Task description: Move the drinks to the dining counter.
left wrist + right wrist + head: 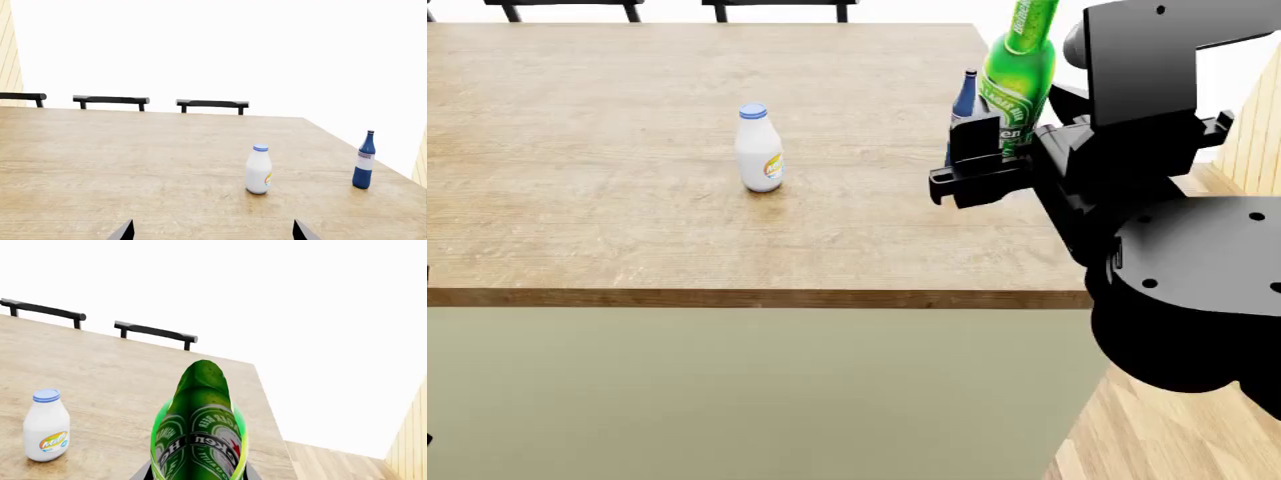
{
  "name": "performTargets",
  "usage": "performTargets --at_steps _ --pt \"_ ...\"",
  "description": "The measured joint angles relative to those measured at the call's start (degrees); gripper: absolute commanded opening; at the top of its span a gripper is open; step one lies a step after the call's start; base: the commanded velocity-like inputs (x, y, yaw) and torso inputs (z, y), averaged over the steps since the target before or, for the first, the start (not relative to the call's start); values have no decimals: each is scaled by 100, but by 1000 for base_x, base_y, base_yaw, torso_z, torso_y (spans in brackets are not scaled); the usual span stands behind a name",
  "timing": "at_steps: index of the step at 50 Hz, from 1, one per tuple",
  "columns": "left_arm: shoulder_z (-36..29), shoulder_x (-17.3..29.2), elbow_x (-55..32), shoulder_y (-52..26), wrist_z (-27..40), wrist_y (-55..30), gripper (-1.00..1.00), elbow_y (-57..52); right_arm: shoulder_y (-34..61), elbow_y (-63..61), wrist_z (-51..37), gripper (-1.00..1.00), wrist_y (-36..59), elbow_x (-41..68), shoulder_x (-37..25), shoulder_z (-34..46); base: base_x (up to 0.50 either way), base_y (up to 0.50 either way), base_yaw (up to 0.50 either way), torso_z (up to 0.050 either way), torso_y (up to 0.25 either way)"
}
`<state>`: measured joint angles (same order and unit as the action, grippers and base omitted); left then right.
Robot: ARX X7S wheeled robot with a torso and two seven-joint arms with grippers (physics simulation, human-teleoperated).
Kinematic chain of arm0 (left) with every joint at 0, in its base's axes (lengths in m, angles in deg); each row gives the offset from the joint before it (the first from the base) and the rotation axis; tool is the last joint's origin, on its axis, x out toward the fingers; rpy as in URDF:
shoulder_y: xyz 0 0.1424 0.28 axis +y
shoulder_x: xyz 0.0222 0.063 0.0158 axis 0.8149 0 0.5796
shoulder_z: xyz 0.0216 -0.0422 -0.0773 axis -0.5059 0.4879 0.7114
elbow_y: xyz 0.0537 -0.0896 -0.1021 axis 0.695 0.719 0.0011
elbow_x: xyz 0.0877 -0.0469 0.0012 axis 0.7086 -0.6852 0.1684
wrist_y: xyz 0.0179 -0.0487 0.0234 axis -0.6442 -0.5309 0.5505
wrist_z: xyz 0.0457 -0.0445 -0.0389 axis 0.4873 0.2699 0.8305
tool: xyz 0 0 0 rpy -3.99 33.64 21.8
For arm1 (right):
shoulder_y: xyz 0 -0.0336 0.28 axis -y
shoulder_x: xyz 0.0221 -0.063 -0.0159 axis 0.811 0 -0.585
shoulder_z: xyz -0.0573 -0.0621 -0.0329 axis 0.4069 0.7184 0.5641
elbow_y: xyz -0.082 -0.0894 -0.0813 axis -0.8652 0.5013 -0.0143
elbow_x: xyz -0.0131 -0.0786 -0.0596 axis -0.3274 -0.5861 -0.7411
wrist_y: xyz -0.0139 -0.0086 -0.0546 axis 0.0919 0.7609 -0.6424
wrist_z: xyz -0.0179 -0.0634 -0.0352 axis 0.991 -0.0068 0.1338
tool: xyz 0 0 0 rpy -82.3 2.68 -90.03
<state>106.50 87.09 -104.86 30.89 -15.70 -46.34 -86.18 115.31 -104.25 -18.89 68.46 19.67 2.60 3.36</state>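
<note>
Head view: green bottle [1018, 75] in right hand [1004, 165].

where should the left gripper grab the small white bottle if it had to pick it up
Grip the small white bottle across its straight body, below the blue cap, coming level from the near counter edge. It stands upright with open wood all round, so nothing blocks a side approach.

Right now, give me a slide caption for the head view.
Right end effector holds the green bottle above the dining counter, where the white bottle stands.
</note>
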Motion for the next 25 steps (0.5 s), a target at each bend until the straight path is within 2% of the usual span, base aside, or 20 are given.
performTargets --at_steps 25 --pt "-5 -62 58 19 -57 -69 100 28 100 483 528 -100 -168 -178 481 23 0 0 0 0 0"
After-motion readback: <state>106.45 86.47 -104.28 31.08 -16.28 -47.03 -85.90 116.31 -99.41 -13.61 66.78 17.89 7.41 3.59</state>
